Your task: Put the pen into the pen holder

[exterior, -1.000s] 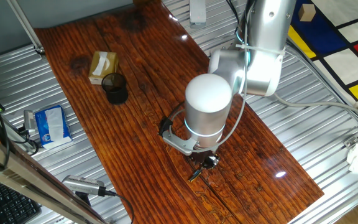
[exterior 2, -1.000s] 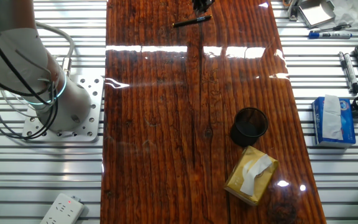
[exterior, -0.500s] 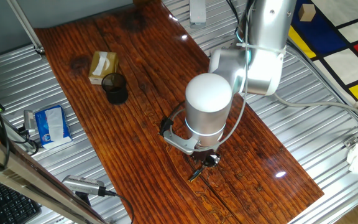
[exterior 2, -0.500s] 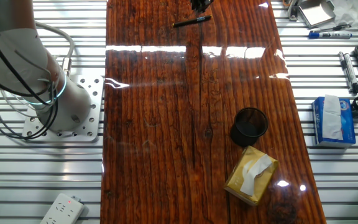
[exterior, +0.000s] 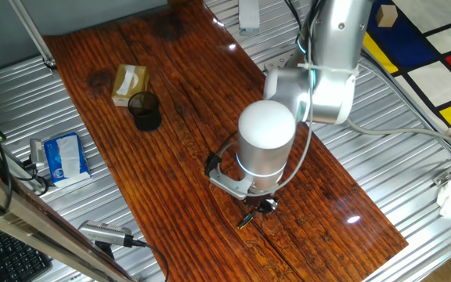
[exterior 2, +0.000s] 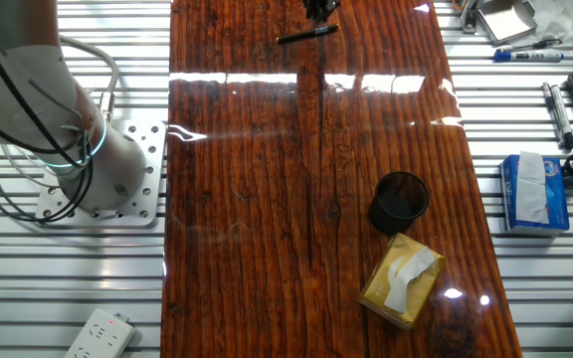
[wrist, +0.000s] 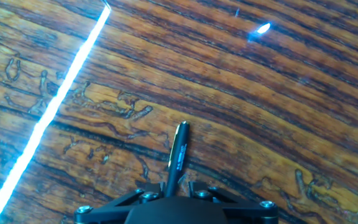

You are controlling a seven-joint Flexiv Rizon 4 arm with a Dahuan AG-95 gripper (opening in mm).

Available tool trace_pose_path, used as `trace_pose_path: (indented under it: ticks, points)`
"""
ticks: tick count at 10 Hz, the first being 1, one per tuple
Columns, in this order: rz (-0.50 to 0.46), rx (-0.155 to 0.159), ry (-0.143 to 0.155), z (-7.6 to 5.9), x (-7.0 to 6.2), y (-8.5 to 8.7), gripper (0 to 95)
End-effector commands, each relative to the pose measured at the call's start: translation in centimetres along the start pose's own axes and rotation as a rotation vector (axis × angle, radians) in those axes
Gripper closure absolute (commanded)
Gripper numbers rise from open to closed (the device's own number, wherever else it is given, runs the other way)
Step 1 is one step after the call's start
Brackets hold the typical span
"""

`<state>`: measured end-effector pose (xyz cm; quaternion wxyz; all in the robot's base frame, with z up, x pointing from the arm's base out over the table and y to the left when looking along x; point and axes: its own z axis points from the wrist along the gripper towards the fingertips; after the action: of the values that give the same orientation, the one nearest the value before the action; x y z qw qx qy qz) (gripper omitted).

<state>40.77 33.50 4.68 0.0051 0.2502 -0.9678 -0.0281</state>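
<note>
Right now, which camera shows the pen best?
The hand view: the pen fills the centre, lying on the wood and running under the gripper. The other fixed view shows it small at the top edge; one fixed view shows only an end beneath the arm.

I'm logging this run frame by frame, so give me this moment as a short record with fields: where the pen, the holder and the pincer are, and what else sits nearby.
pen: lying flat on the wooden table, dark, slim
pincer: down over the pen; its fingers have not shut on the pen
pen holder: dark round cup, upright, nothing in it, far down the table from the pen
beside holder: yellowish cardboard box, touching or nearly so
off the wood: blue tissue pack
task state: pen not yet in holder
</note>
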Motion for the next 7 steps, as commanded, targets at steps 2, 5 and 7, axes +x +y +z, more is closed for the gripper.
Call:
trace_pose_path:
  ticks: [2, 5, 7]
  points:
    - [0.000, 0.002, -0.013, 0.94, 0.13, -0.05, 76.0]
    - [-0.001, 0.005, -0.015, 0.99, 0.61, -0.47, 76.0]
    - [-0.002, 0.004, -0.016, 0.92, 0.75, -0.60, 76.0]
